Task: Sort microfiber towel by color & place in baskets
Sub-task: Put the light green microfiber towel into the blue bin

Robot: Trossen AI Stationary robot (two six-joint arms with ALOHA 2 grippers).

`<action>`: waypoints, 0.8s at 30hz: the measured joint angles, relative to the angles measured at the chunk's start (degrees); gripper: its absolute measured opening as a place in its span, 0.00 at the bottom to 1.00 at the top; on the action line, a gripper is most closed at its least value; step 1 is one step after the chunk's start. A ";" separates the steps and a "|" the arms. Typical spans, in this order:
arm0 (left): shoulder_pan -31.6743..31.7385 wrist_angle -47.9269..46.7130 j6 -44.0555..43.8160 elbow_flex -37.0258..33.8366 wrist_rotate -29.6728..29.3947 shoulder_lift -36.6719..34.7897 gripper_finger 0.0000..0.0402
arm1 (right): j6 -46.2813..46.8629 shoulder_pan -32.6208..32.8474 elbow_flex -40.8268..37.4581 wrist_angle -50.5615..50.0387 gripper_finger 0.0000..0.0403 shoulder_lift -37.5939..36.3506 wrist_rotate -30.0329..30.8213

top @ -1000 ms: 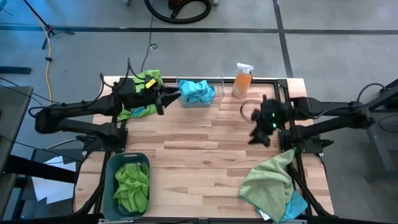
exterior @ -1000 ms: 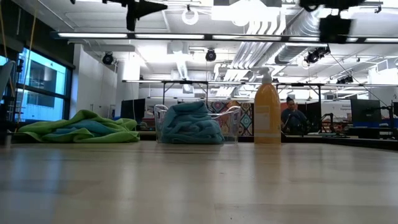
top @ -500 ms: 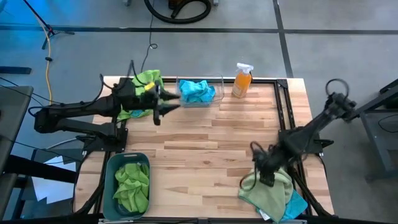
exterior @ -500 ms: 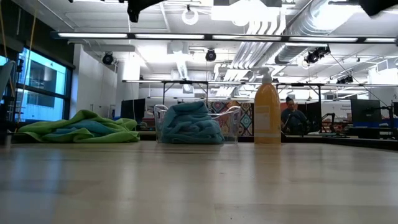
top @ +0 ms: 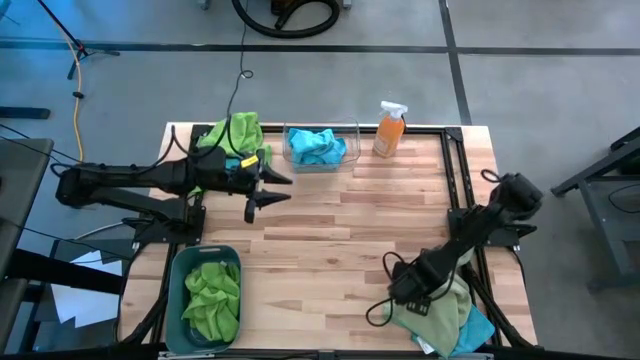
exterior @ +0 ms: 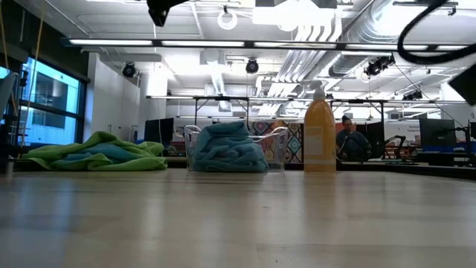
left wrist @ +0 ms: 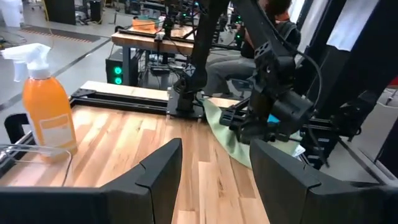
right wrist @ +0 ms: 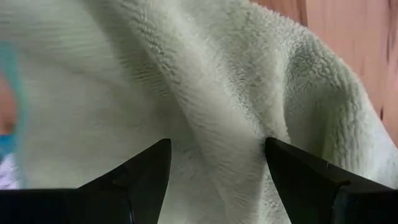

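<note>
A pale green towel point(top: 440, 305) lies spread at the table's near right corner, over a turquoise one point(top: 480, 328). My right gripper point(top: 400, 293) is low over the green towel's left part, open, with a raised fold point(right wrist: 217, 118) between its fingers. My left gripper point(top: 270, 193) hovers open and empty above the table's far left part, near the clear basket point(top: 322, 150) that holds blue towels. The teal-grey basket point(top: 210, 295) at the near left holds green towels. A green and blue pile point(top: 232, 135) lies at the far left corner. My right gripper comes at the green towel from above, its open fingers point(right wrist: 140, 171) standing on either side of a raised fold point(right wrist: 217, 118). Whether the fingertips touch the cloth, I cannot tell. The towel lies rumpled on the table.
An orange spray bottle point(top: 388, 130) stands at the far edge, right of the clear basket. Black frame rails run along the table's left and right edges point(top: 462, 180). Bare wood point(top: 330, 240) spans the table's middle. A person sits in the room beyond.
My right gripper has swung from above the table's right middle toward the near edge and come down onto the green towel at the near right corner. My left gripper has drawn back from the clear basket toward the near edge.
</note>
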 joint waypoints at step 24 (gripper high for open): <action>-2.52 0.21 -2.06 0.00 -11.09 -0.01 0.45 | -3.60 0.00 0.02 -1.32 0.05 -2.40 1.91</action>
